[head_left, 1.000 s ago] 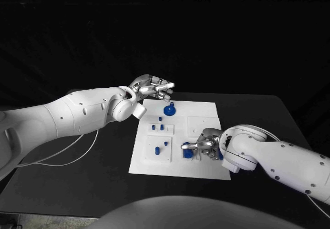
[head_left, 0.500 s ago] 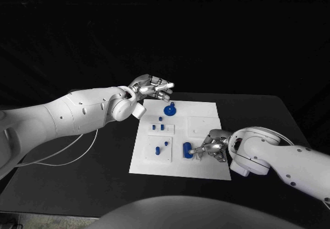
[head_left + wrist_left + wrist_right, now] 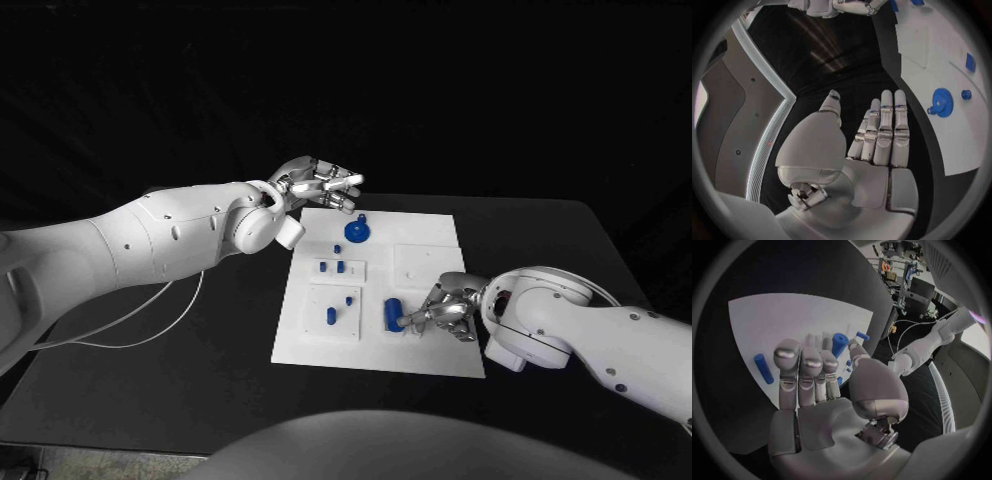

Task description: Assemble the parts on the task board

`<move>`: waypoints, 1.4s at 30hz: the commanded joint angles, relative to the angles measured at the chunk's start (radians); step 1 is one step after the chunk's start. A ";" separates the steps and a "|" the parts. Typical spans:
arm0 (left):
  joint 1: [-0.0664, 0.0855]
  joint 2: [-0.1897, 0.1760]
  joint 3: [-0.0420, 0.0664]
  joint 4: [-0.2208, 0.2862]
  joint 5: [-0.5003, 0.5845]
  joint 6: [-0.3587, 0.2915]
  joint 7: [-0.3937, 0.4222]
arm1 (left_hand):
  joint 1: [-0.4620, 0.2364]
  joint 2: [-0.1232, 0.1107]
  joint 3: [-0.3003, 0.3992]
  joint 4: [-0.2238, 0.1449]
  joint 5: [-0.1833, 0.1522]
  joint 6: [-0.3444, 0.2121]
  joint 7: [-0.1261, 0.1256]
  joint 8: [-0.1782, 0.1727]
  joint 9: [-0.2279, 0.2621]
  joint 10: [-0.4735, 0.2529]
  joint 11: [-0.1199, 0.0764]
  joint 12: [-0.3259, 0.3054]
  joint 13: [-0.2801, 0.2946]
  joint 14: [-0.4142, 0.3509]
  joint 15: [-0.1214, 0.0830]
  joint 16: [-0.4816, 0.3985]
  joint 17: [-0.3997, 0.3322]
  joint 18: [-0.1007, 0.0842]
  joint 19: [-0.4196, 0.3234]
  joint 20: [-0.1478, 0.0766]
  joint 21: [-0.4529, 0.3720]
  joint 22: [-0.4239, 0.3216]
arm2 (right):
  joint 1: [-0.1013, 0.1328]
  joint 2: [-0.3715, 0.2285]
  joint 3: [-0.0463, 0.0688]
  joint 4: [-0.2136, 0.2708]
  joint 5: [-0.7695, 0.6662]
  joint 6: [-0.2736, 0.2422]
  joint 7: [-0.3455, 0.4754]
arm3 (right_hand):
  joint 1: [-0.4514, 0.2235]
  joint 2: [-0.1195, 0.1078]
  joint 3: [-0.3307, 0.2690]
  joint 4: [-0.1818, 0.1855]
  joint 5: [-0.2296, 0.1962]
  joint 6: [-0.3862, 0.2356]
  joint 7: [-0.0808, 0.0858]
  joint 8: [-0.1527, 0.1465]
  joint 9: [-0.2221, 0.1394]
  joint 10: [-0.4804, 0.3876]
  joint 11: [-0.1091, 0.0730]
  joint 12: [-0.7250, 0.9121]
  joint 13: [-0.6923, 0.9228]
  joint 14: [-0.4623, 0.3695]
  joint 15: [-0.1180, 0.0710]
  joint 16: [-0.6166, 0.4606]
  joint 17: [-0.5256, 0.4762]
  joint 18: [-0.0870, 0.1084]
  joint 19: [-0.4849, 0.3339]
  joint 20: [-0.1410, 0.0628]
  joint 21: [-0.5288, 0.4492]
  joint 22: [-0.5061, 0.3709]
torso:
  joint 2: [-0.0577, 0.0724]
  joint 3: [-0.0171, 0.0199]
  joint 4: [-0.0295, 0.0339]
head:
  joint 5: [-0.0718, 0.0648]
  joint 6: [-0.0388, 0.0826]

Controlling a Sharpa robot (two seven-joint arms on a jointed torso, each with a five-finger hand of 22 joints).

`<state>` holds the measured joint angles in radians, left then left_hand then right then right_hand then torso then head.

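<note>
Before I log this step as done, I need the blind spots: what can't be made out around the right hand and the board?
- Head view: whether the right hand touches the long blue part; its fingers cover that spot.
- Right wrist view: the fingers hide the board behind them.
- Head view: the small blue parts are too small to tell seated from loose.
- Left wrist view: the task board is cut off by the circle's rim.

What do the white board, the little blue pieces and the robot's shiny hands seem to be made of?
The task board looks like matte white plastic: flat, even, no glare. The blue parts, such as the gear-shaped one, look like moulded or printed plastic, uniformly coloured and dull. The left hand and right hand look like brushed metal or metallic-coated plastic, with soft silver highlights; which one, I cannot tell.
</note>
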<state>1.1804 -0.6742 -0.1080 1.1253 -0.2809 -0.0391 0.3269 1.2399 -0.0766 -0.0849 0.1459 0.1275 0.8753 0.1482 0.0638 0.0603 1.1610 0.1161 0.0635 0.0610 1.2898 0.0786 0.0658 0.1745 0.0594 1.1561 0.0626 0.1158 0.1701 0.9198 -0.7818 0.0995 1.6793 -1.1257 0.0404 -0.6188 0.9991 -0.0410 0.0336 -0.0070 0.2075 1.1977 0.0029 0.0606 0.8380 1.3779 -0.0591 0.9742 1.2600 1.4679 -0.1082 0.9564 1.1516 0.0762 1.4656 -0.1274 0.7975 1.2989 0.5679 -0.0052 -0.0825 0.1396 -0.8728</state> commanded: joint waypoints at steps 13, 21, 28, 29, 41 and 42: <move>0.000 0.003 0.000 0.002 0.004 0.016 0.000 | 0.001 0.013 0.001 -0.007 -0.001 0.000 0.004 -0.001 -0.001 -0.007 0.002 -0.003 0.002 -0.004 0.002 -0.001 0.001 0.003 -0.002 0.003 0.006 -0.003 | -0.006 0.037 0.000 -0.039 -0.039 -0.023 -0.014 | -0.009 0.033 0.064 -0.038 -0.010 0.015 -0.009 0.004 0.027 0.007 -0.011 0.009 0.003 0.000 -0.010 0.006 -0.004 -0.010 0.057 -0.012 0.008 0.000 | 0.000 -0.0016 0.0011 | -0.002 0.000; 0.000 0.002 0.000 0.002 0.017 0.021 -0.007 | -0.003 0.017 -0.002 -0.006 -0.004 0.002 0.004 -0.001 -0.001 -0.006 0.002 -0.003 0.002 -0.004 0.002 -0.001 0.001 0.003 -0.002 0.003 0.008 -0.005 | -0.016 0.044 0.000 -0.046 -0.038 -0.058 -0.007 | -0.013 0.032 0.072 -0.036 -0.003 0.022 -0.012 0.005 0.030 0.010 -0.013 0.015 0.006 0.001 -0.011 0.008 -0.004 -0.010 0.058 -0.013 0.013 0.001 | 0.000 -0.0012 0.0006 | -0.002 0.000; 0.000 0.001 0.000 0.002 0.019 0.022 -0.010 | -0.003 0.017 -0.002 -0.006 -0.004 0.001 0.005 -0.001 -0.001 -0.006 0.002 -0.003 0.002 -0.004 0.002 -0.001 0.001 0.003 -0.002 0.003 0.008 -0.006 | -0.018 0.045 0.000 -0.048 -0.035 -0.045 -0.008 | -0.012 0.025 0.079 -0.035 0.000 0.022 -0.012 0.004 0.033 0.011 -0.013 0.014 0.006 0.000 -0.011 0.009 -0.005 -0.010 0.057 -0.014 0.016 0.002 | 0.000 -0.0014 0.0004 | -0.004 0.000; 0.000 0.001 0.000 0.002 0.019 0.022 -0.010 | -0.003 0.017 -0.002 -0.006 -0.004 0.001 0.005 -0.001 -0.001 -0.006 0.002 -0.003 0.002 -0.004 0.002 -0.001 0.001 0.003 -0.002 0.003 0.008 -0.006 | -0.019 0.045 0.000 -0.049 -0.035 -0.043 -0.008 | -0.010 0.024 0.080 -0.037 0.006 0.022 -0.012 0.004 0.033 0.011 -0.013 0.014 0.006 0.000 -0.011 0.009 -0.005 -0.011 0.057 -0.013 0.016 0.002 | 0.000 -0.0015 0.0002 | -0.004 0.000; 0.000 -0.001 0.000 0.002 0.020 0.022 -0.011 | -0.001 0.019 -0.003 -0.007 -0.005 0.001 0.005 -0.001 -0.001 -0.007 0.002 -0.003 0.002 -0.004 0.002 -0.001 0.002 0.003 -0.002 0.003 0.010 -0.009 | -0.027 0.034 0.000 -0.037 -0.014 -0.095 0.073 | -0.018 -0.013 0.092 0.010 0.002 0.029 -0.013 0.005 0.047 0.015 -0.014 0.021 0.011 0.001 -0.013 0.012 -0.006 -0.010 0.058 -0.015 0.022 0.001 | 0.000 -0.0005 0.0007 | -0.005 0.000; 0.000 -0.002 0.000 0.002 0.020 0.022 -0.011 | -0.001 0.019 -0.003 -0.007 -0.005 0.001 0.005 -0.001 -0.001 -0.007 0.002 -0.003 0.002 -0.004 0.002 -0.001 0.002 0.003 -0.002 0.003 0.010 -0.009 | -0.028 0.031 0.000 -0.035 -0.010 -0.096 0.081 | -0.019 -0.015 0.091 0.014 0.001 0.029 -0.013 0.005 0.051 0.016 -0.014 0.022 0.011 0.001 -0.013 0.012 -0.006 -0.010 0.058 -0.015 0.024 0.001 | 0.000 -0.0006 0.0004 | -0.004 0.000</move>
<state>1.1804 -0.6764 -0.1087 1.1249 -0.2703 -0.0312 0.3114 1.2395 -0.0682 -0.0877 0.1431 0.1275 0.8753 0.1482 0.0638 0.0603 1.1610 0.1161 0.0635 0.0616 1.2898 0.0786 0.0658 0.1748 0.0594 1.1561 0.0625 0.1198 0.1625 0.8941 -0.7489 0.0995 1.6401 -1.1475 -0.0293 -0.5964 0.9822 -0.0506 0.1231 0.0064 0.2130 1.2187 -0.0111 0.0606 0.8894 1.3887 -0.0699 0.9897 1.2707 1.4661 -0.1136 0.9621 1.1466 0.0761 1.4649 -0.1338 0.8165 1.2999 0.5679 -0.0058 -0.0817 0.1339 -0.8728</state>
